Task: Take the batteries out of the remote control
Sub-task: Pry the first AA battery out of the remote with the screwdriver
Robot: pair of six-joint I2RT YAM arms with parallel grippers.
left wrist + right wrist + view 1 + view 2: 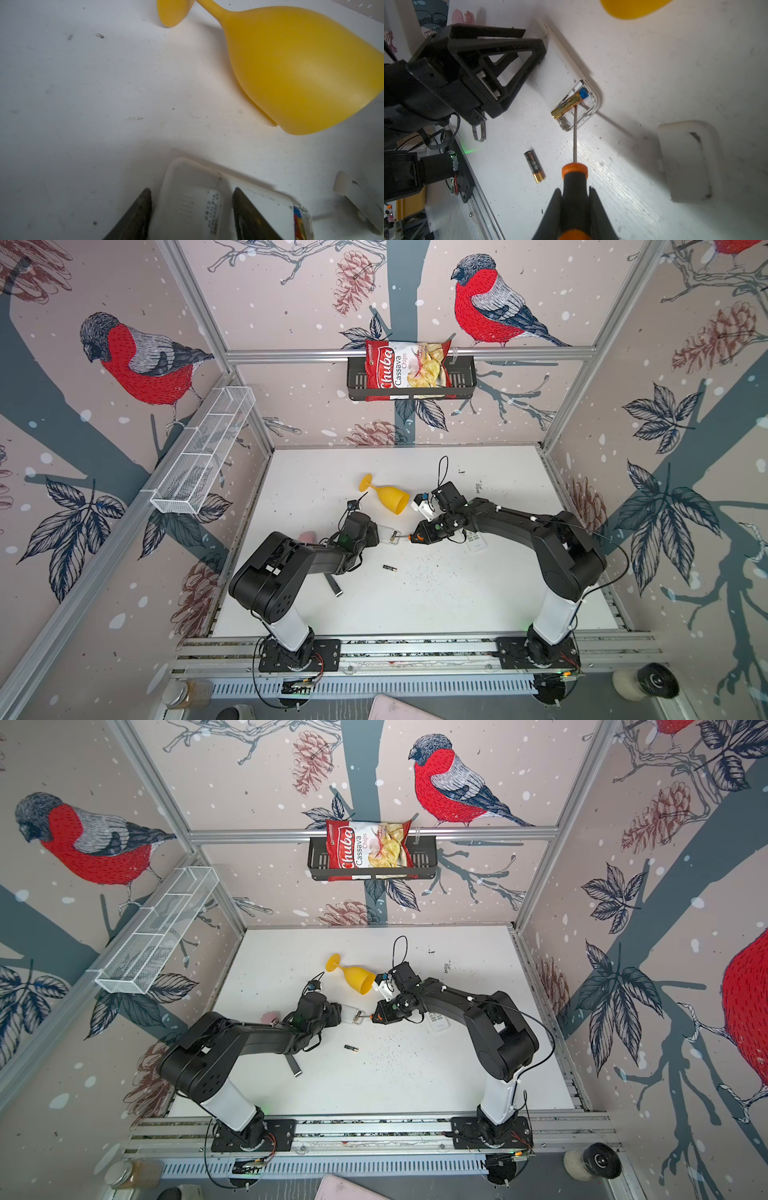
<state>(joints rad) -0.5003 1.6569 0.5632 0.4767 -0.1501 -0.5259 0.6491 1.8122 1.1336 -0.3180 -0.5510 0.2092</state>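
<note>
Lower centre in both top views: a loose battery (pixel 389 568) is lying on the table (pixel 457 605). Centre: the right gripper (pixel 575 193) is clamping a screwdriver (pixel 574 169), tip against the second battery (pixel 566 106) inside the remote control (pixel 556 68) that the left gripper (pixel 191 193) is gripping. Beyond: a toppled yellow goblet (pixel 388 497).

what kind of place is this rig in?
Likely a lab robot cell, not a home: black left arm and black right arm bolted to an aluminium rail, white tabletop boxed in by bird-print wall panels on aluminium framing.
</note>
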